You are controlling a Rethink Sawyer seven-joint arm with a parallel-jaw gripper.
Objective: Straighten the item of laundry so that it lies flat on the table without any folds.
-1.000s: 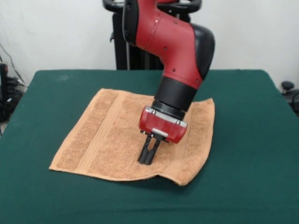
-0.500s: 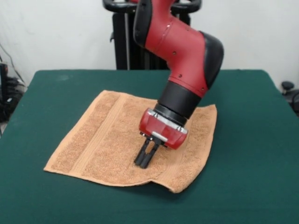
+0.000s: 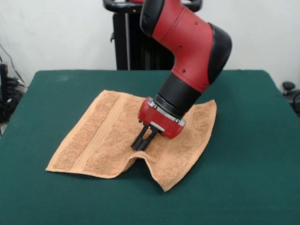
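1. The tan-orange terry towel (image 3: 117, 136) lies in the middle of the dark green worktop (image 3: 253, 140), mostly spread out.
2. The near edge is not flat: below the gripper (image 3: 139, 144) the cloth rises into a small ridge, and the near right corner (image 3: 165, 185) is pulled inward to a point.
3. The two black fingers (image 3: 137, 142) stand close together with almost no gap and press down into the cloth near this ridge. Whether a pinch of fabric is between them, I cannot tell.
4. The towel looks soft, light and limp, and its rough pile probably grips the felt-like top. I judge it will follow a pull easily but will bunch when it is pushed.
5. A good place to take hold seems to be the near right corner or the flat woven band (image 3: 101, 133), drawing outward.
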